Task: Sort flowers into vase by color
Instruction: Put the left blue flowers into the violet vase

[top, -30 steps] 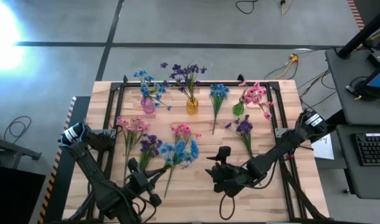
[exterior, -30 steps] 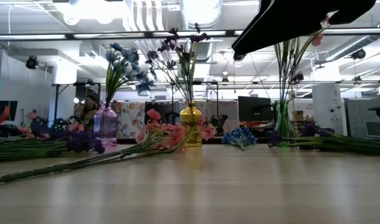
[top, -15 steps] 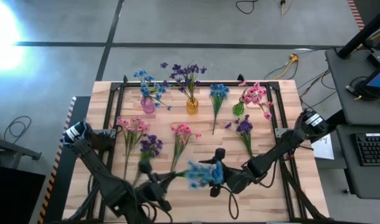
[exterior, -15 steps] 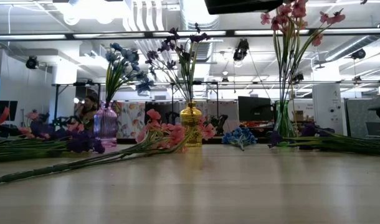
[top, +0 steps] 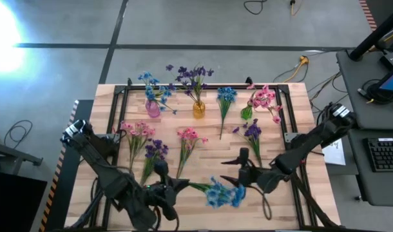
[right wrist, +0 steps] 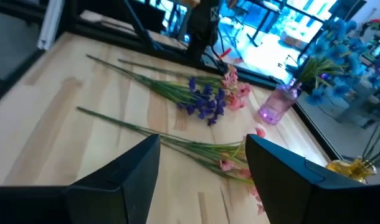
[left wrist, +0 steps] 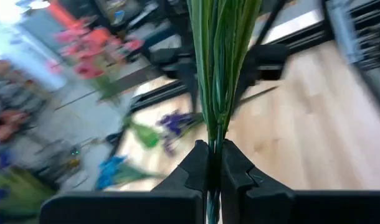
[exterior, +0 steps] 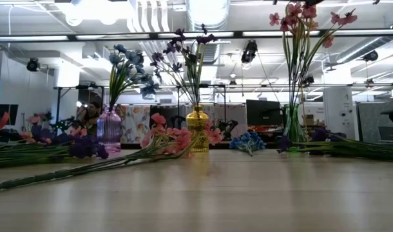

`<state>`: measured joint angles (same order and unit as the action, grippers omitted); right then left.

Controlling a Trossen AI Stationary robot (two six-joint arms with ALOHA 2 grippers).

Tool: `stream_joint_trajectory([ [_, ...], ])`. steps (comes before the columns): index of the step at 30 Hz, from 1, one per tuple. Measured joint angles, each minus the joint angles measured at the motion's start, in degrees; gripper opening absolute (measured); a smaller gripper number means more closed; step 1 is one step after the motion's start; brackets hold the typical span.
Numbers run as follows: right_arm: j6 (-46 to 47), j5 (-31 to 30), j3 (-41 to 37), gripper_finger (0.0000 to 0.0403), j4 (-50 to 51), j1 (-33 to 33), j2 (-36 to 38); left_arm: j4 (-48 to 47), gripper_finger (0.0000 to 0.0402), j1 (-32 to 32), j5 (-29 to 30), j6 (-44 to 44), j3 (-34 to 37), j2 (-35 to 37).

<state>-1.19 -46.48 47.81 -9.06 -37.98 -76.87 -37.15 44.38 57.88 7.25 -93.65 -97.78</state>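
1. Left gripper (left wrist: 213,163), at the table's near edge, is clamped on the stems of a bright blue artificial sprig (top: 222,192), held above the board.
2. Right gripper (top: 238,173) hovers just beside the blossoms, fingers apart, empty.
3. Done: blue in the pink glass vase (top: 153,108), purple in the amber vase (top: 198,109), pink in the green vase (top: 247,113).
4. Left: five sprigs lying loose.
5. Pale wooden tabletop (top: 293,129); concrete floor, open workshop beyond.
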Motion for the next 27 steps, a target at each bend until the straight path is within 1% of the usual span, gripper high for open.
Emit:
stream_joint_trajectory([
  [3,0.0,0.0,-1.8,0.0228,-0.2,-0.6,2.8,10.1,0.0,-1.7,-6.5,-7.5,5.1,2.2],
  [5,0.2,0.0,-2.5,0.0228,-0.7,-0.7,3.5,18.0,0.0,-2.8,-10.8,-11.9,9.8,4.5],
  [8,0.8,0.1,-2.8,0.0228,-0.9,-0.8,3.6,33.6,0.0,-4.5,-16.2,-17.4,18.9,8.8],
  [11,0.9,0.2,-2.9,0.0228,-4.3,-0.8,2.3,49.3,0.0,-6.2,-19.0,-19.3,29.2,12.4],
  [13,-0.4,0.2,-2.9,0.0228,-8.4,-0.8,0.6,59.2,0.0,-7.1,-19.9,-19.4,35.4,13.9],
  [16,-4.7,0.1,-2.9,0.0228,-17.7,-0.7,-2.3,73.0,0.0,-7.5,-20.1,-19.4,43.2,14.3],
  [20,-9.9,0.1,-2.9,0.0228,-31.9,0.8,-7.0,87.7,0.0,-7.6,-20.5,-19.6,50.4,12.5],
  [23,-11.3,0.3,-2.9,0.0228,-41.7,2.9,-10.4,95.0,0.0,-7.7,-20.5,-19.7,53.3,10.1],
  [24,-11.3,1.3,-2.6,0.0228,-44.2,3.7,-11.5,96.7,0.0,-7.8,-20.3,-19.7,53.9,9.2],
  [27,-10.4,7.6,-1.6,0.0228,-48.2,5.9,-13.9,99.1,0.0,-8.3,-19.8,-19.9,54.0,6.7],
])
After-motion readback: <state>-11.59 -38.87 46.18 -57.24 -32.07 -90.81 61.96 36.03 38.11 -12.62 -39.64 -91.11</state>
